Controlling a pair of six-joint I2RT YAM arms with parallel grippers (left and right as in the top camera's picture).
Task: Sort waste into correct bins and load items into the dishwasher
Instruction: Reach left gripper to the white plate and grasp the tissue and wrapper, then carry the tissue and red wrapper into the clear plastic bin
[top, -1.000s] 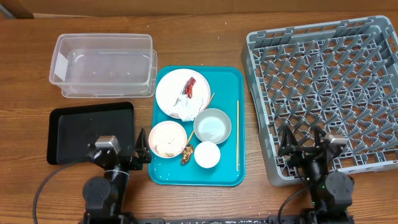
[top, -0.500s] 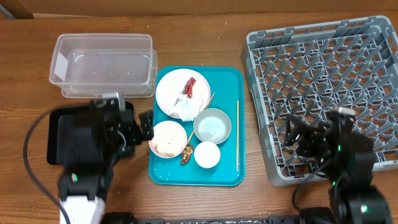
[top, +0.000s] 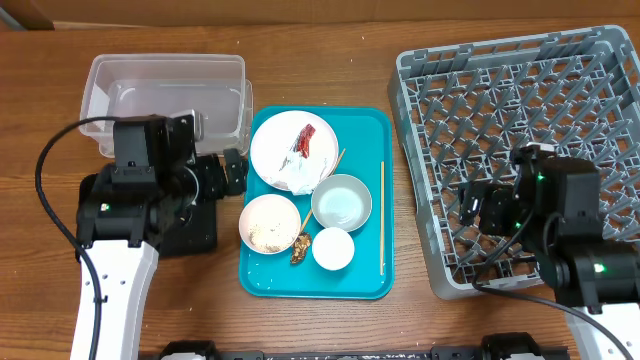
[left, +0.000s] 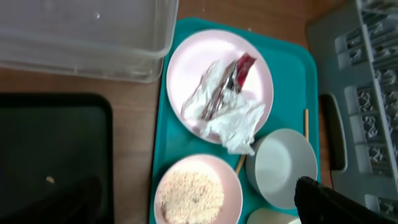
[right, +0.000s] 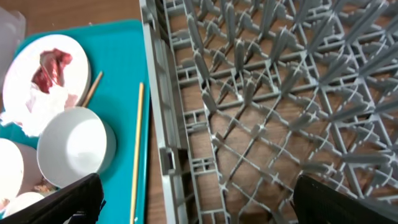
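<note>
The white plate (top: 285, 150) on the teal tray (top: 365, 130) holds the crumpled napkin (top: 297, 175) and red wrapper scrap (top: 305, 138). Below it are a whitish bowl of rice (top: 268, 223), a grey-green bowl (top: 341, 202), a white cup (top: 333, 249), a brown lump (top: 300, 246) and a chopstick (top: 381, 215). My left gripper (top: 232, 174) is open and empty over the tray's left edge; its wrist view shows the plate (left: 186, 62), napkin (left: 231, 115) and rice bowl (left: 189, 193). My right gripper (top: 476, 206) is open and empty over the dish rack's (top: 530, 110) front left.
The clear tub (top: 165, 95) stands at the back left. The black tray (top: 100, 200) lies in front of it, partly under my left arm. The right wrist view shows the rack's wall (right: 163, 124) close beside the chopstick (right: 137, 149) and grey-green bowl (right: 74, 146).
Both arms have lifted from the table's front edge and moved away from it. The left gripper now hangs by the plate, the right over the rack. Nothing was picked up.
</note>
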